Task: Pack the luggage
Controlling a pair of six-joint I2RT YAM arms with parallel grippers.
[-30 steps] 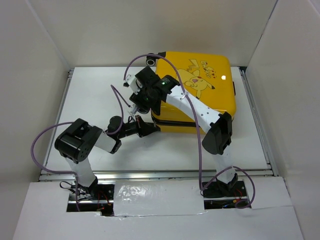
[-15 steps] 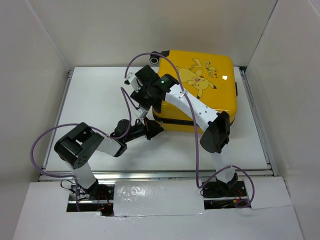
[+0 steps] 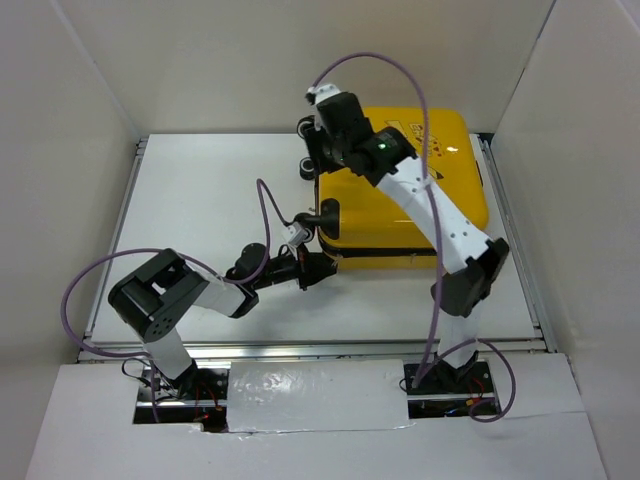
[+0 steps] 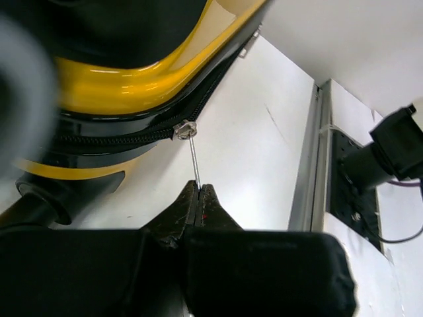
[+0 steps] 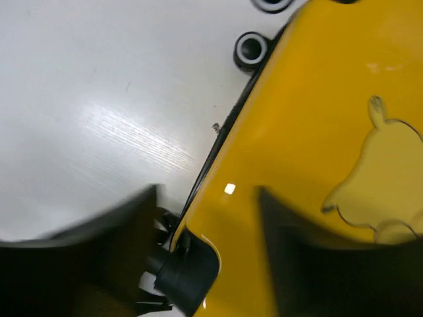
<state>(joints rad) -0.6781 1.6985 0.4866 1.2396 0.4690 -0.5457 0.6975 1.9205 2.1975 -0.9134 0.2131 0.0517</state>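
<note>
The yellow luggage (image 3: 400, 205) lies flat on the white table with its Pikachu lid (image 5: 370, 178) facing up. My left gripper (image 3: 320, 264) is at its front left corner, shut on the thin metal zipper pull (image 4: 194, 158). The pull runs up to the slider (image 4: 185, 128) on the black zipper. In the left wrist view the gripper (image 4: 198, 189) has its tips pressed together on the pull. My right gripper (image 3: 324, 158) hovers over the luggage's far left corner. In the right wrist view it (image 5: 205, 224) is open and empty, straddling the lid's left edge.
Black wheels (image 3: 311, 167) stick out at the luggage's far left corner, and a black corner piece (image 3: 328, 212) sits at the front left. White walls enclose the table on three sides. A metal rail (image 3: 300, 348) runs along the near edge.
My right arm has lifted off the luggage's left side and swung to its far left corner. The luggage has turned and shifted right. My left gripper has followed rightward, holding the zipper pull.
</note>
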